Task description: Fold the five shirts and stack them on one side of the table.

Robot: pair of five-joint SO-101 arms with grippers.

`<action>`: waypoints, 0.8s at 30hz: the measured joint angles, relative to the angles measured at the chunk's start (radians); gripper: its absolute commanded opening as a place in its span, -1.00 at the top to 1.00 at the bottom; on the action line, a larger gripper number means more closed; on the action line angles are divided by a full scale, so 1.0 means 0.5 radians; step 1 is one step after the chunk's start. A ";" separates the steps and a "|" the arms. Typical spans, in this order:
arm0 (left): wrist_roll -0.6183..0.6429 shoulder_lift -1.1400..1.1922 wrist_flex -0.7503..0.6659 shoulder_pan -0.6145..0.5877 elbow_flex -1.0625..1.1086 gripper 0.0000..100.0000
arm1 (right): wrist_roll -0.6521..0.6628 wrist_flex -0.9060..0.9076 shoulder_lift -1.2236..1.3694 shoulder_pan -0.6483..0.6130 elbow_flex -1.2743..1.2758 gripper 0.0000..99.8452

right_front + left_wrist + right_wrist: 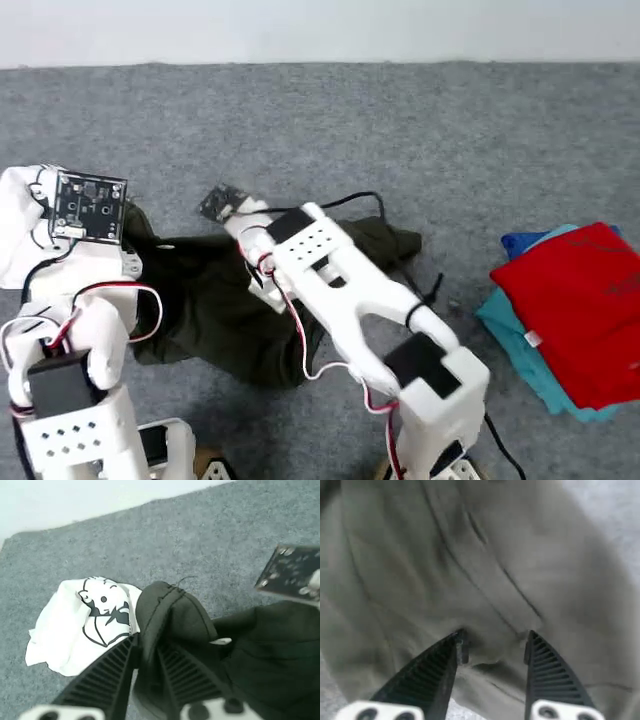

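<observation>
The olive shirt lies crumpled and unfolded on the grey worktop, in front of both my arms. Its long axis runs side to side across the worktop, from beside the white shirt on my left to the middle, where one end tapers to a point.

My left gripper is clamped on a raised fold at the left edge of the olive shirt, and the seam arches up over the fingertips. A small white tag shows on the cloth just beside the fold; its print is too small to read.

My right gripper has its fingers apart, with the tips down on the olive shirt and a little bunched cloth between them.

The white shirt lies loose, touching the olive one, with a black cartoon drawing facing up. My right arm's camera board hangs over the worktop just beyond the olive cloth.

Well apart, at my right edge of the worktop, three folded shirts are stacked: a red shirt on top, a teal shirt below it, and a blue shirt peeking out at the far corner. A white label pokes out at the red shirt's edge; I cannot read it.
</observation>
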 measured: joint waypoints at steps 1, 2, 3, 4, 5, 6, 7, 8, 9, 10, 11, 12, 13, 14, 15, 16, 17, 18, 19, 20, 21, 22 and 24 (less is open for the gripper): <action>0.000 0.000 0.000 0.000 0.003 0.97 | 0.000 0.000 0.034 -0.006 0.000 0.62; 0.000 0.000 0.000 0.000 0.003 0.97 | 0.000 0.000 0.064 -0.009 0.000 0.62; 0.000 0.000 0.000 0.000 0.003 0.97 | 0.000 0.000 0.083 -0.009 0.000 0.62; 0.000 0.000 0.000 0.000 0.003 0.97 | 0.000 0.000 0.092 -0.009 0.000 0.62; 0.000 0.000 0.000 0.000 0.003 0.97 | 0.000 0.000 0.095 -0.009 0.000 0.62; 0.000 0.000 0.000 0.000 0.003 0.97 | 0.000 0.000 0.095 -0.009 0.000 0.63; 0.000 0.000 0.000 0.000 0.003 0.97 | 0.000 0.000 0.095 -0.009 0.000 0.67; 0.000 0.000 0.000 0.000 0.003 0.97 | 0.000 0.000 0.095 -0.009 0.000 0.73; 0.000 0.000 0.000 0.000 0.003 0.97 | 0.000 0.000 0.095 -0.009 0.000 0.81; 0.000 0.000 0.000 0.000 0.003 0.97 | 0.009 0.000 0.095 -0.009 0.000 0.91; 0.000 0.000 0.000 0.000 0.003 0.97 | 0.046 0.000 0.095 -0.009 0.000 0.98; 0.000 0.000 0.000 0.000 0.003 0.97 | 0.095 0.000 0.095 -0.009 0.000 0.98; 0.000 0.000 0.000 0.000 0.003 0.97 | 0.147 0.000 0.098 -0.009 0.000 0.95; 0.000 0.000 0.000 0.000 0.003 0.97 | 0.187 0.000 0.098 -0.009 0.000 0.96; 0.000 0.000 0.000 0.000 0.003 0.97 | 0.206 0.000 0.098 -0.009 0.000 0.98; 0.000 0.000 0.000 0.000 0.003 0.97 | 0.221 0.000 0.098 -0.009 0.000 0.98; 0.000 0.000 0.000 0.000 0.003 0.97 | 0.233 0.000 0.098 -0.009 0.000 0.98; 0.000 0.000 0.000 0.000 0.003 0.97 | 0.236 0.000 0.098 -0.009 0.000 0.98; 0.000 0.000 0.000 0.000 0.003 0.97 | 0.245 0.000 0.098 -0.009 -0.021 0.98; 0.000 0.000 0.000 0.000 0.003 0.97 | 0.252 0.000 0.098 -0.009 -0.049 0.98; 0.000 0.000 0.000 0.000 0.003 0.97 | 0.252 0.018 0.098 -0.009 -0.089 0.98; 0.000 0.000 0.000 0.000 0.003 0.97 | 0.252 0.055 0.095 -0.009 -0.141 0.98; 0.000 0.000 0.000 0.000 0.003 0.97 | 0.255 0.141 0.083 -0.009 -0.264 0.98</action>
